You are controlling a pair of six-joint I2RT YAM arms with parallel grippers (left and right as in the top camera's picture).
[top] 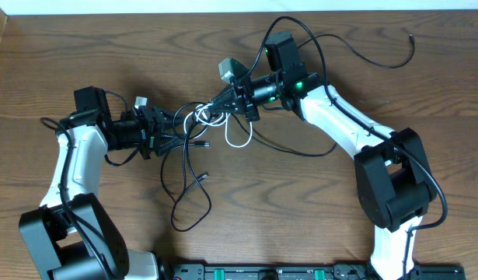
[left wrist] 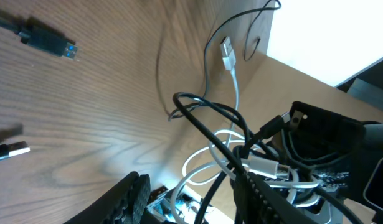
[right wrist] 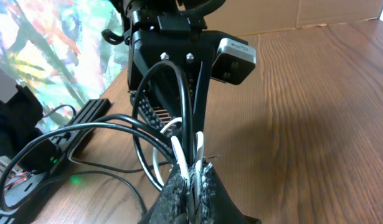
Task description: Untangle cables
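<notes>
Overhead view: the left gripper [top: 167,128] and right gripper [top: 215,105] are facing each other closely over the table [top: 83,47]. The strands bunching between them are too knotted to sort, and only the left jaw gap is showing. The left wrist view is showing its jaws standing apart, with the black cord [left wrist: 200,99] and white cord [left wrist: 228,56] passing through the gap; contact is unclear. The right wrist view is showing that gripper clamping white strands. Whether the black ones alongside are pinched too is unclear.

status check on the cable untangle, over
Left end effector open. Right end effector shut on white cord and black cord. Both cords knotted together between the arms.
</notes>
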